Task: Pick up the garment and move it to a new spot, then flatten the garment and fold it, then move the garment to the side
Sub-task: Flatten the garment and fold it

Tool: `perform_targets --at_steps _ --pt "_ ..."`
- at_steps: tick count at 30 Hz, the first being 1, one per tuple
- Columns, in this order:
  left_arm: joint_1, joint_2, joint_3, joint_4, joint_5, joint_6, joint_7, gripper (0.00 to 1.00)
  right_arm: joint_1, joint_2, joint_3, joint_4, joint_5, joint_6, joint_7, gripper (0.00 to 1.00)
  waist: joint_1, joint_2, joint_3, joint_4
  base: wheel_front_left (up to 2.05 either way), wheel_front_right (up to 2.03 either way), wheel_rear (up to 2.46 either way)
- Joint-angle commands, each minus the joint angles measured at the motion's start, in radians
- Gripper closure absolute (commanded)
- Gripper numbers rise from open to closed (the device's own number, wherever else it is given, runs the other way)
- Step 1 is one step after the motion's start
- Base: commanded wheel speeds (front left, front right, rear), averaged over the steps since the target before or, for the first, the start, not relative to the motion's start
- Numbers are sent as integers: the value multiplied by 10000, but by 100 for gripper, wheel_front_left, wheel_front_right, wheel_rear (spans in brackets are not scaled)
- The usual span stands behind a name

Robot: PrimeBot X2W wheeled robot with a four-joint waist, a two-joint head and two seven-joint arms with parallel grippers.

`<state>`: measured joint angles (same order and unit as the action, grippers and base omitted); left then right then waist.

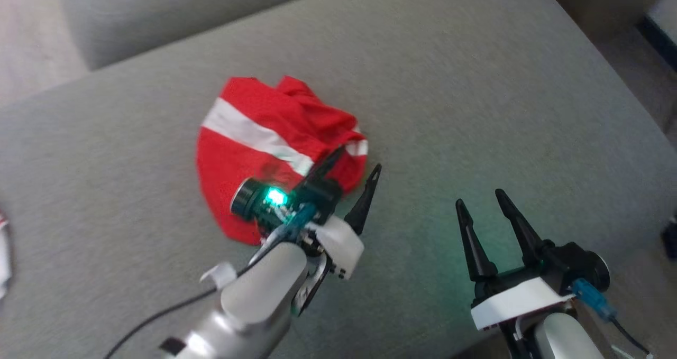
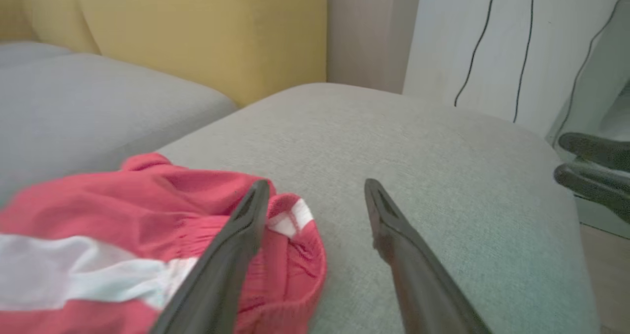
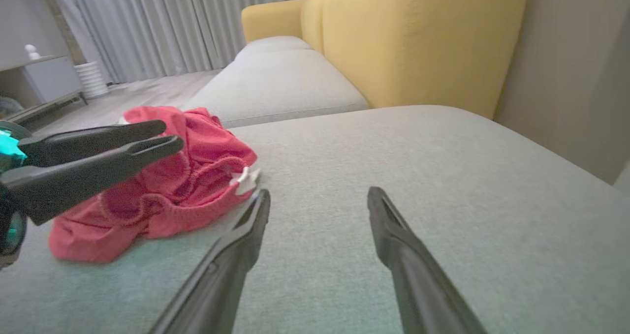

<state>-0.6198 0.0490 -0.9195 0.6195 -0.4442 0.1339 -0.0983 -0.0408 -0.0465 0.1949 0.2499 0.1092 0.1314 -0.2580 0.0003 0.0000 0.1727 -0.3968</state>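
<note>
Grey sofa cushion (image 1: 476,84): red garment (image 1: 248,137) crumpled centre-left, likely soft; pinch bunched edge. Jaws wide: left gripper (image 1: 357,159), right gripper (image 1: 480,198).

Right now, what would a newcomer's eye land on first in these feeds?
The crumpled red, white-striped garment, left of centre on the grey cushion. The left gripper hangs open at its right edge, one finger over the cloth, a green light glowing on its wrist; the right gripper, also open, sits over bare cushion to the right.
</note>
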Motion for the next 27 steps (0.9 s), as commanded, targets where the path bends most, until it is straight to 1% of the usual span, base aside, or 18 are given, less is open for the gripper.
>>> perform_targets --at_steps 1,5,6,8,13,16,17,18,19,20,24,27 --pt "-593 12 -14 -86 -223 119 127 0 -332 -37 246 -320 115 -7 -38 0 -3 0 586 -625 0 0 0" --pt "-1298 12 -653 472 -925 410 649 0 -443 -37 304 -311 248 -7 -38 0 -3 0 812 -913 0 0 0" --pt "-1298 12 -653 472 -925 410 649 0 -443 -37 304 -311 248 -7 -38 0 -3 0 812 -913 0 0 0" --pt "-1598 12 -915 803 -1200 585 910 0 -488 -37 319 -307 308 -7 -38 0 -3 0 902 -1012 0 0 0" --pt "-2264 12 -1345 1784 -1551 1109 1146 0 -531 -37 352 -303 394 -7 -38 0 -3 0 1019 -1150 0 0 0" --pt "-2438 12 -1491 2243 -1876 1175 1274 0 -527 -37 342 -299 419 -7 -38 0 -3 0 1032 -1179 0 0 0" --pt "-2483 12 -1547 2383 -1969 1157 1297 12 -529 -37 345 -292 420 -7 -38 0 -3 0 1028 -1183 0 0 0" --pt "-2525 12 -1592 2495 -2060 1129 1275 44 -536 -37 346 -286 423 -7 -38 0 -3 0 1021 -1187 0 0 0" --pt "-2560 12 -1632 2591 -2146 1102 1222 67 -550 -37 344 -282 427 -7 -38 0 -3 0 1011 -1190 0 0 0" --pt "-2582 12 -1683 2657 -2229 1053 1151 100 -558 -37 340 -281 426 -7 -38 0 -3 0 994 -1189 0 0 0" --pt "-2740 12 -1771 2526 -2581 895 416 100 -542 -37 292 -275 393 -7 -38 0 -3 0 889 -1131 0 0 0" --pt "-2938 12 -1832 2025 -2956 775 -166 100 -483 -37 217 -253 334 -7 -38 0 -3 0 730 -988 0 0 0"
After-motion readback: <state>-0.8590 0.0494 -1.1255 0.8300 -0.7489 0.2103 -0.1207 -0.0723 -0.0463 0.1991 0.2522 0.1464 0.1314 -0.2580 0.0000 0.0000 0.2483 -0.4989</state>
